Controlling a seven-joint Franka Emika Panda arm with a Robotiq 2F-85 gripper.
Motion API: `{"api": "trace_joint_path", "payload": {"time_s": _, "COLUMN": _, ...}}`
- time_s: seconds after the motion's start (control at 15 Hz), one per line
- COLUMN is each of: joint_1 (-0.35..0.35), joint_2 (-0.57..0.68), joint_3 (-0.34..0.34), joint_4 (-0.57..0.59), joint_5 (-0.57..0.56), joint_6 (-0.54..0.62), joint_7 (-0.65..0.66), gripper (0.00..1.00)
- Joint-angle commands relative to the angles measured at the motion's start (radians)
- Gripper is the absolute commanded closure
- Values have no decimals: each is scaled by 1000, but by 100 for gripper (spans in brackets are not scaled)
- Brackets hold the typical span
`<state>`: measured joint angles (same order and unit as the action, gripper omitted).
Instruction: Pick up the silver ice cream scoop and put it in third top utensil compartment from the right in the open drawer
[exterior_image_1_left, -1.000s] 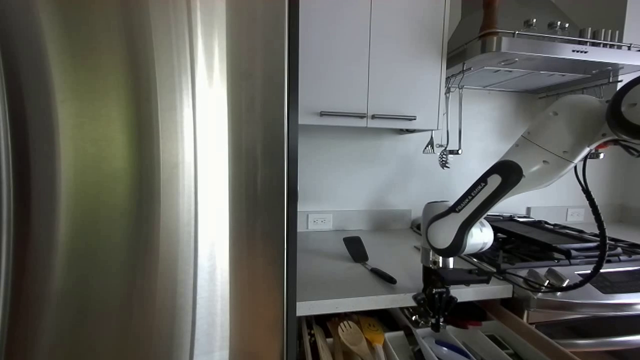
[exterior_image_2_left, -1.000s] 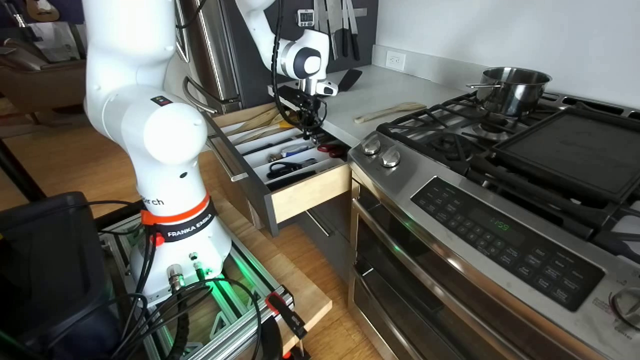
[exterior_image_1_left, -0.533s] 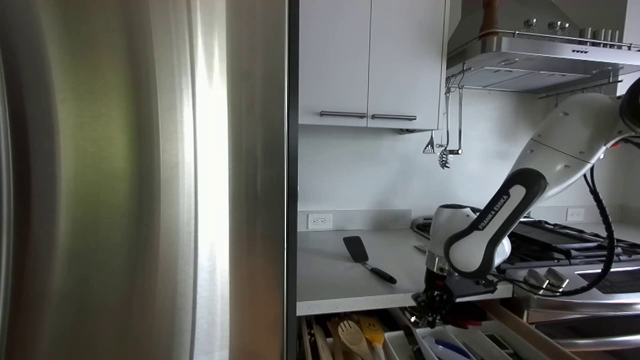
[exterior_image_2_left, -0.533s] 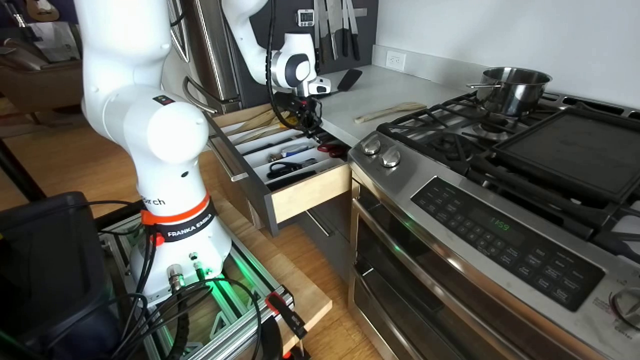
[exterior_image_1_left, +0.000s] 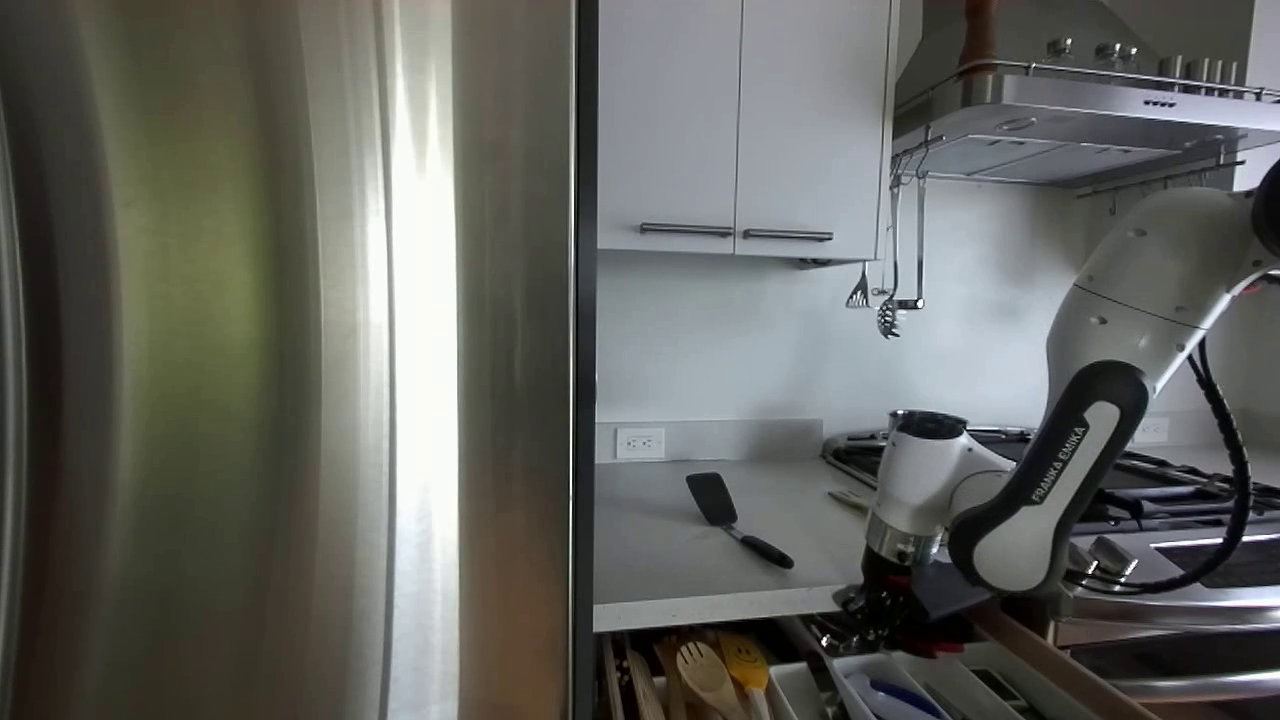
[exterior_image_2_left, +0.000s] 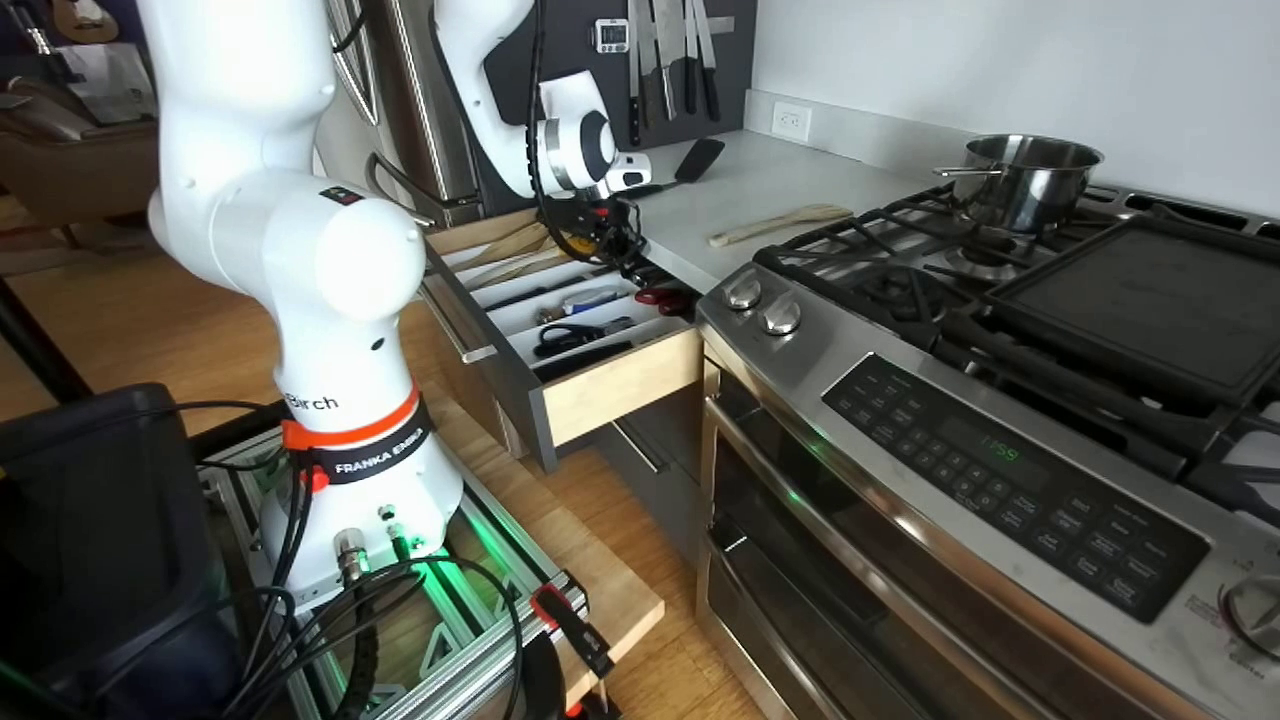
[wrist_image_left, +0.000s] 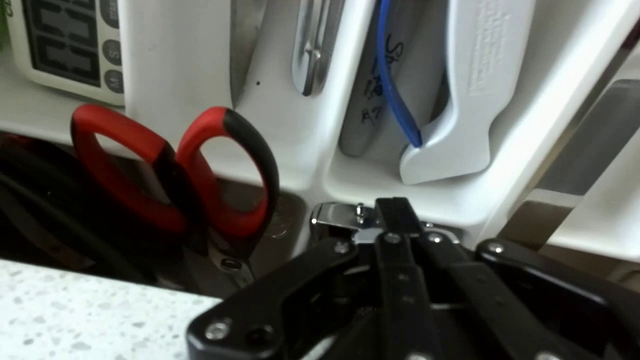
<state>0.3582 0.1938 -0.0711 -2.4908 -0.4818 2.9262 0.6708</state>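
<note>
Gripper looks pinched together over the drawer, right by some shiny metal thing, can't tell if it's gripping it.

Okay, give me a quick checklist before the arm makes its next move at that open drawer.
1. Wood-sided, dark-fronted drawer open: ok.
2. Silver ice cream scoop identified: cannot tell; a shiny silver metal piece shows, partly hidden by the black two-fingered tool.
3. Piece firmly gripped: cannot tell; contact is hidden.
4. Red-and-black looped scissors handles apart from the tool: ok.
5. Tool clear of the speckled white countertop: cannot tell.
</note>
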Motion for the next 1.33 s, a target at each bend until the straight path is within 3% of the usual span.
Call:
{"api": "trace_joint_path", "payload": {"time_s": 0.0, "joint_1": 9, "joint_2": 26, "joint_3": -64, "joint_4": 16, "joint_5": -106, "joint_6": 94, "joint_7": 59, "gripper": 100}}
{"api": "trace_joint_path", "payload": {"time_s": 0.2, "joint_1": 31, "joint_2": 55, "joint_3": -130, "joint_4": 28, "joint_5": -197, "joint_6": 172, "joint_7": 149, "gripper": 100}}
{"api": "trace_joint_path", "payload": {"time_s": 0.53, "joint_1": 140, "joint_2": 136, "joint_3": -311, "joint_4": 75, "joint_5": -375, "joint_6": 251, "joint_7": 330, "gripper": 100}}
{"api": "trace_joint_path", "payload": {"time_s": 1.0, "joint_1": 257, "joint_2": 130, "joint_3": -420, "joint_4": 63, "joint_5": -405, "joint_6": 307, "joint_7": 419, "gripper": 100}}
{"api": "trace_joint_path", "payload": {"time_s": 1.27, "joint_1": 304, "joint_2": 101, "joint_3": -446, "joint_4": 37, "joint_5": -405, "joint_6": 291, "joint_7": 417, "gripper": 100}}
